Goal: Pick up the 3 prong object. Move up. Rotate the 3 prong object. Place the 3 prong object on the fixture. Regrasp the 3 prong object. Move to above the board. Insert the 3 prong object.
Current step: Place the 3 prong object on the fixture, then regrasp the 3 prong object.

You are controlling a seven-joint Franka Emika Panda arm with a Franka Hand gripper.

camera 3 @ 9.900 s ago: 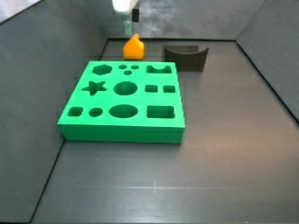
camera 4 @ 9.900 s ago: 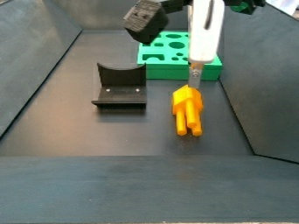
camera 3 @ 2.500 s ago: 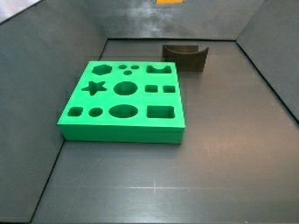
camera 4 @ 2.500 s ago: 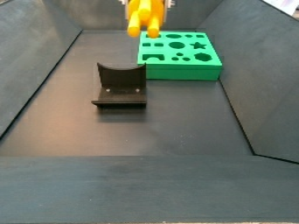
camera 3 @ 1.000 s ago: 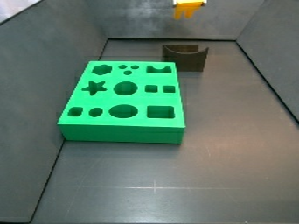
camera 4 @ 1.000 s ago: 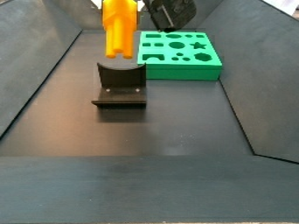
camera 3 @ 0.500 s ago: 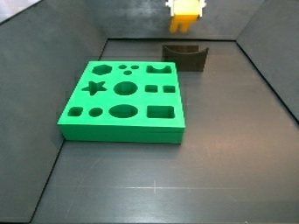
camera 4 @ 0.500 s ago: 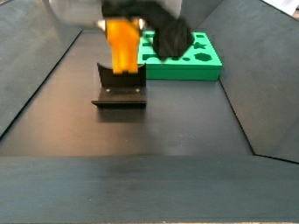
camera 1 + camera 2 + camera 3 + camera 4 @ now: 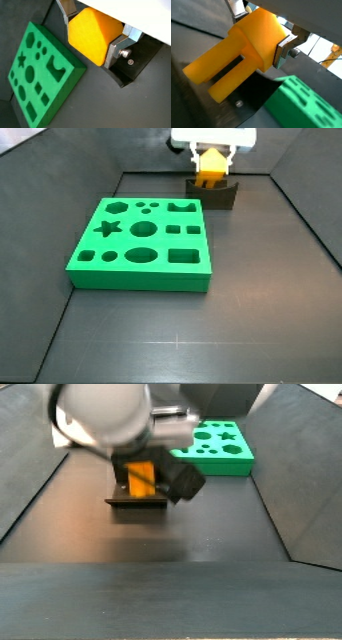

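The orange-yellow 3 prong object [image 9: 238, 55] is clamped between my gripper's [image 9: 260, 29] silver fingers [image 9: 283, 50], prongs pointing away from the hand. In both side views the gripper [image 9: 211, 164] holds the 3 prong object [image 9: 210, 176] low over the dark fixture [image 9: 214, 197], right at its notch; I cannot tell if they touch. From the opposite side, the 3 prong object [image 9: 139, 479] sits against the fixture [image 9: 138, 500], and the arm hides much of it. The green board [image 9: 140, 243] lies beside the fixture, apart from the gripper.
Dark sloping walls close in the bin floor [image 9: 254, 318] on all sides. The board [image 9: 33, 75] with its shaped holes lies beside the fixture [image 9: 130, 75] in a wrist view. The arm's bulky body [image 9: 114, 419] fills the space above the fixture.
The gripper has come down with the 3 prong object from above the fixture to the level of its notch. Board and fixture have not moved.
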